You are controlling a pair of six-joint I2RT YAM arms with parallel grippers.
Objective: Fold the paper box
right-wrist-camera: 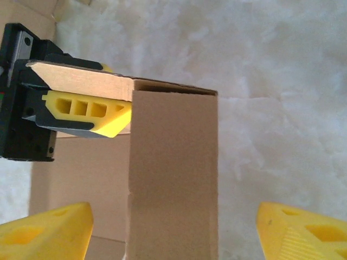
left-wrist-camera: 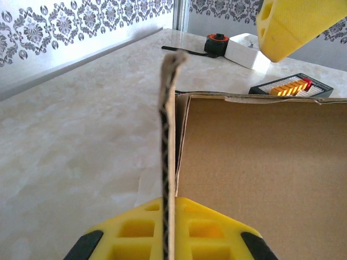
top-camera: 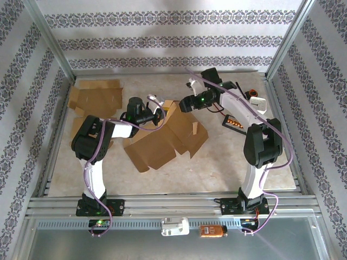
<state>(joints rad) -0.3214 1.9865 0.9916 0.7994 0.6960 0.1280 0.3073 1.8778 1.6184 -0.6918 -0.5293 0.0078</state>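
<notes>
My right gripper (right-wrist-camera: 173, 232) is gaping around the paper box's (right-wrist-camera: 173, 162) upright panel; the left gripper (right-wrist-camera: 105, 91) is pinching its flap.

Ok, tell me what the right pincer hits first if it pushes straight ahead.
Probably the paper box: its upright panel stands between the open fingers of the right pincer. Depth is unclear.

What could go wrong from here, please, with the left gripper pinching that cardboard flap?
The left gripper holds the cardboard flap only near its edge, so a pull might slip off or tear it. The right gripper stands open around the upright panel without touching it, so it may sag back.
</notes>
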